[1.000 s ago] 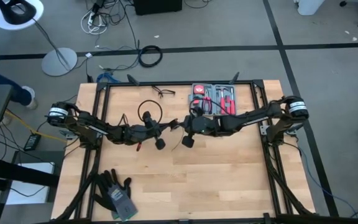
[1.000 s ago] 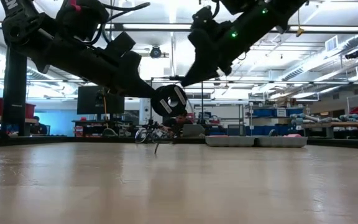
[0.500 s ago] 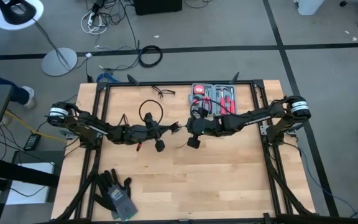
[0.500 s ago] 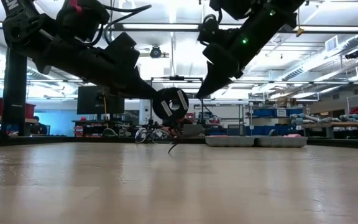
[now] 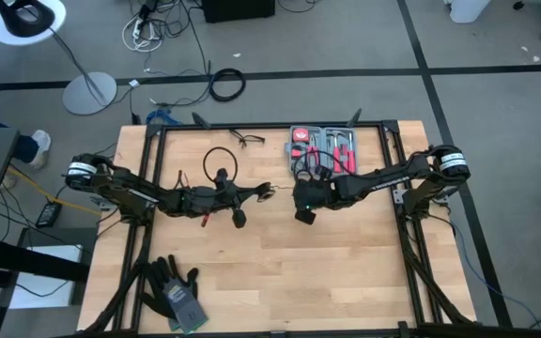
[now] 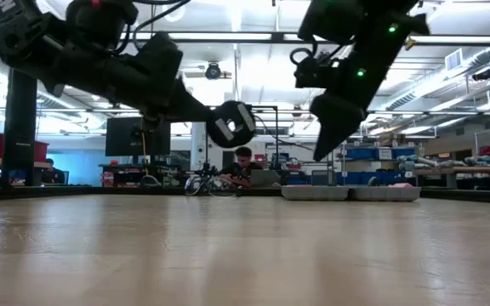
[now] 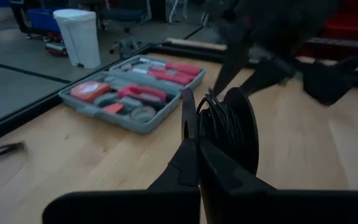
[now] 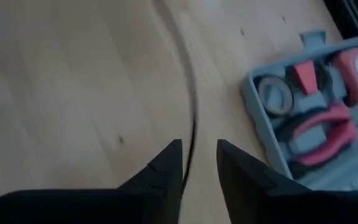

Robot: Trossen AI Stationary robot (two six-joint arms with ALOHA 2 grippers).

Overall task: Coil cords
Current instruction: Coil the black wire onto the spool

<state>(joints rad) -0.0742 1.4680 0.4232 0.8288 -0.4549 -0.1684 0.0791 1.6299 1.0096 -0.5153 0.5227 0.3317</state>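
Observation:
The cord is a thin black cable wound in a flat coil (image 7: 232, 127) around a round black puck (image 6: 230, 125). My left gripper (image 5: 267, 192) is shut on it near the table's middle, above the wood. My right gripper (image 5: 299, 208) stands just right of it, tipped down, its fingers open. In the right wrist view a thin black strand (image 8: 191, 106) hangs in the air and runs in line with the gap between those fingers (image 8: 169, 165); I cannot tell whether they touch it. A loose loop of the left arm's own cable stands off its wrist. My left gripper pinches the coil's near rim (image 7: 202, 127) between its two shut fingers (image 7: 188, 155). The fingers come nearly level from the table's left. The coil stands on edge beyond the fingertips, lifted clear of the table.
A grey tool case (image 5: 322, 148) with red tools lies at the far edge, right of the middle. A small black wire item (image 5: 247, 140) lies at the far edge. Dark gloves (image 5: 172, 291) rest at the near left corner. Bare wood spreads toward the near edge.
My right gripper has drawn away from the coil toward the table's right edge, sinking a little and tipping its fingers steeply down. The strand that hung from the coil to the table in the low view no longer shows there. The coil stays held up by my left gripper.

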